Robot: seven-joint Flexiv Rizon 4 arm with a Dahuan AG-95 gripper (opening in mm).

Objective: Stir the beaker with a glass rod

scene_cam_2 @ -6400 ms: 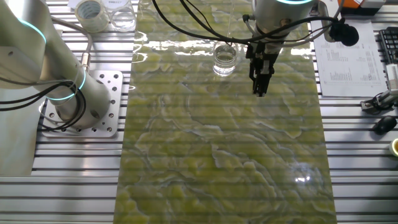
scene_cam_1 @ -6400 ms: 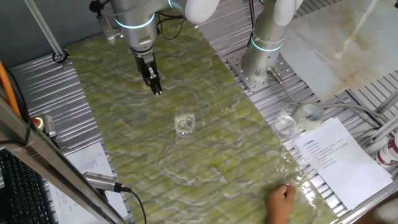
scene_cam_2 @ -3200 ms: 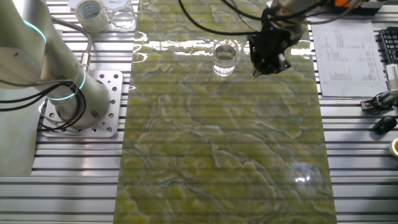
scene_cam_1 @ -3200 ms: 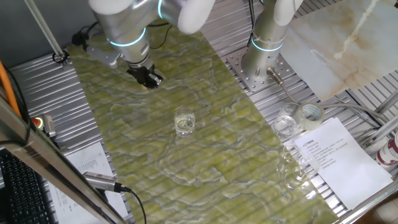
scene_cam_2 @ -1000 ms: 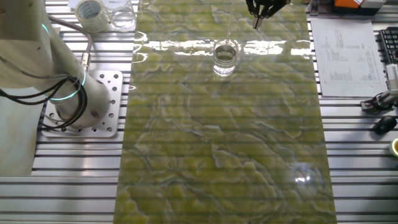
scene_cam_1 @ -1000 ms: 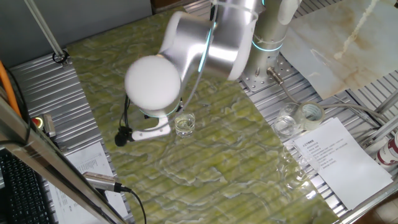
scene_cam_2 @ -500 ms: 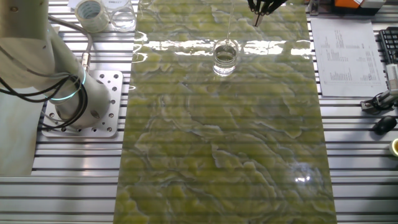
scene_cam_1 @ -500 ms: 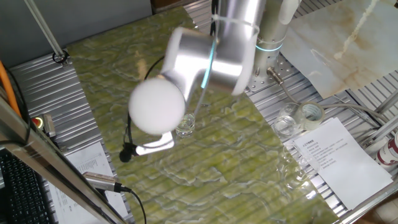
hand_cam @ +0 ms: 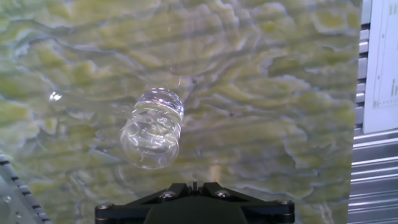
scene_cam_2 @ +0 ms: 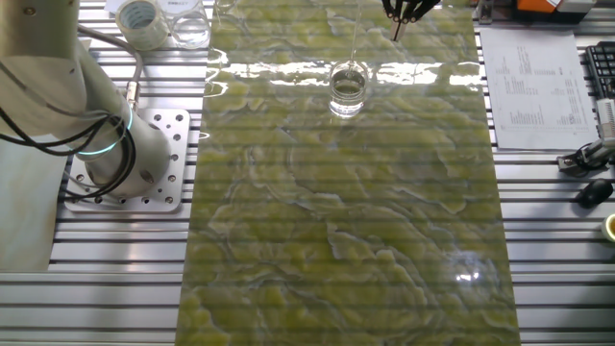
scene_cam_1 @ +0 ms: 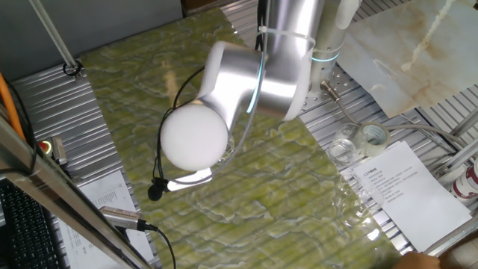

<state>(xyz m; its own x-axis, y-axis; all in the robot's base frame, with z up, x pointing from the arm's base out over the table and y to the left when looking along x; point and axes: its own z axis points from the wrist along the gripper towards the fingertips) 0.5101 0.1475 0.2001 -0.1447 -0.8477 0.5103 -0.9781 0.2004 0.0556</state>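
The beaker (scene_cam_2: 347,87) is seen standing upright on the green marbled mat (scene_cam_2: 346,240) that covers the table (scene_cam_2: 548,250), near the mat's far edge in the other fixed view, with a little clear liquid in it. In that view the claw (scene_cam_2: 398,13) is found at the very top of the picture, high above the table and off to the right of the beaker, well apart from it; only its dark tips are shown, drawn close together, and whether anything is pinched between them cannot be told. A very faint pale line, possibly the glass rod (scene_cam_2: 355,38), is made out running from the beaker's mouth up to the top edge. In the hand view the beaker (hand_cam: 152,127) is looked down on from above, lying ahead of the claw's black base and a little to the left, with nothing between them. In one fixed view the beaker is almost wholly hidden behind the arm's white rounded joint (scene_cam_1: 194,138). A tape roll (scene_cam_2: 140,21) and other glass vessels (scene_cam_2: 190,27) are grouped off the mat.
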